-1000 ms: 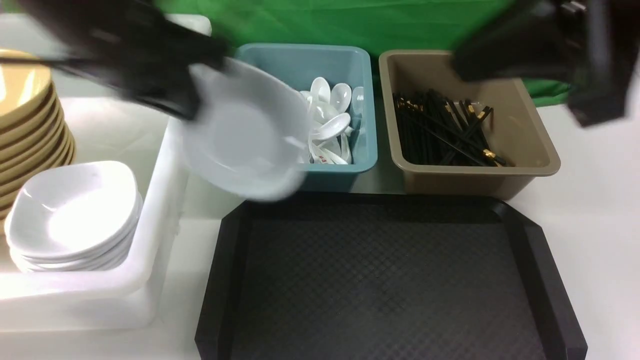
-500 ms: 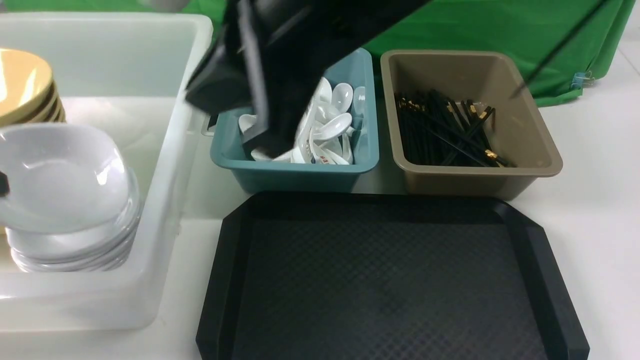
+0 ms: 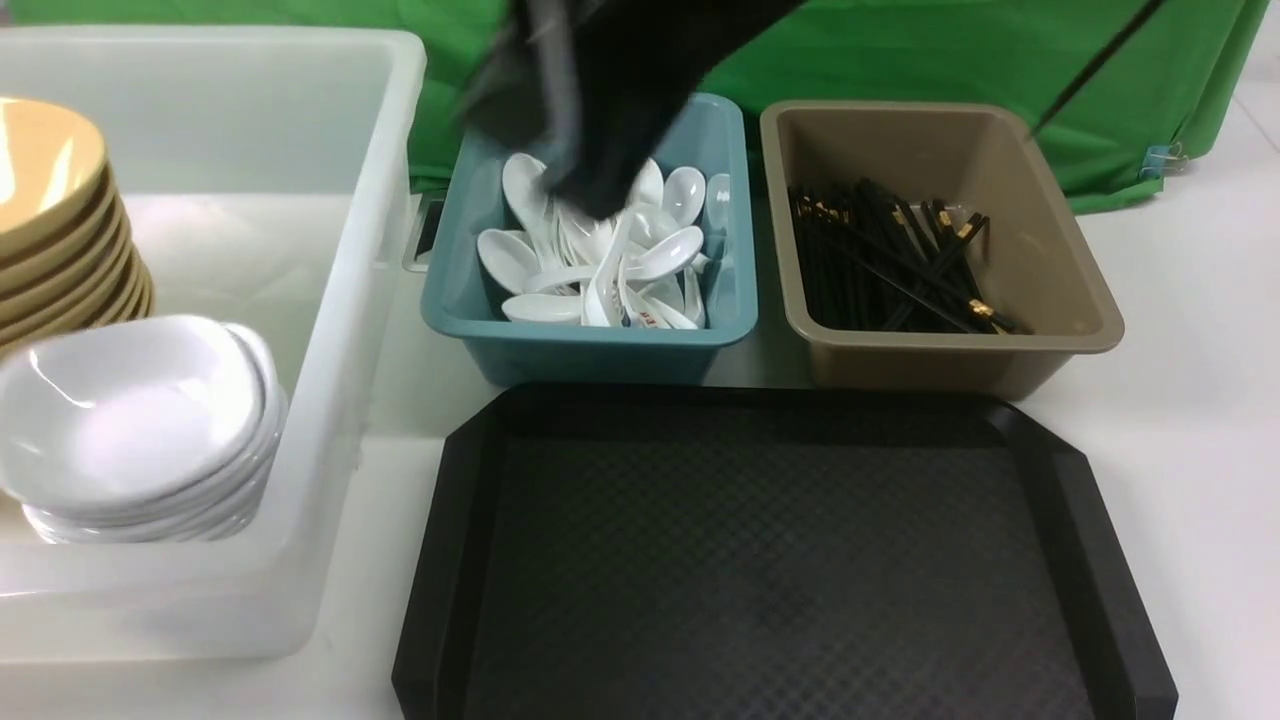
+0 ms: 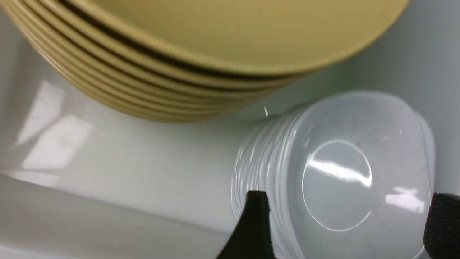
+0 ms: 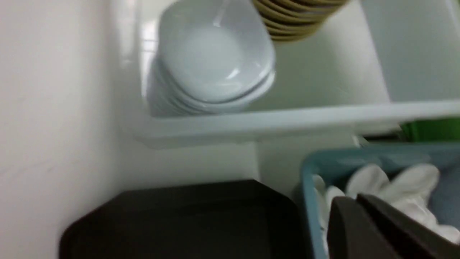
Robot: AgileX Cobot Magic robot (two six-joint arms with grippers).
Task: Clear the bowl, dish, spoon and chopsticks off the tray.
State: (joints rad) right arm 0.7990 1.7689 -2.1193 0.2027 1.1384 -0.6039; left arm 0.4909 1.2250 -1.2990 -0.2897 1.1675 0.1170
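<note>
**Tray bare, grippers over the white tub and teal bin**

The right gripper [image 3: 595, 195] hangs as a blurred dark shape over the far half of the teal bin [image 3: 590, 350]. Its jaws are closed, but whether they hold anything is impossible to tell. The spoons [image 3: 600, 270] lie heaped directly beneath it, handles pointing every way, so no single long axis governs them.

The left gripper [image 4: 346, 230] is spread wide and empty, one finger on each side of the top dish of the white dishes [image 3: 130, 420]. These are stacked in the white tub [image 3: 340, 300], beside the yellow bowls [image 3: 50, 200]. The chopsticks [image 3: 890, 260] lie in the brown bin [image 3: 960, 365], mostly running near to far.

The tray [image 3: 1060, 470] sits nearest the robot with nothing on it, so the clearing looks complete (any coming move is probably just a withdrawal).

A second ago the left gripper was carrying a white dish in front of the teal bin. That dish now rests slightly askew on the stack. The right arm has swung from above the brown bin to above the teal one.
</note>
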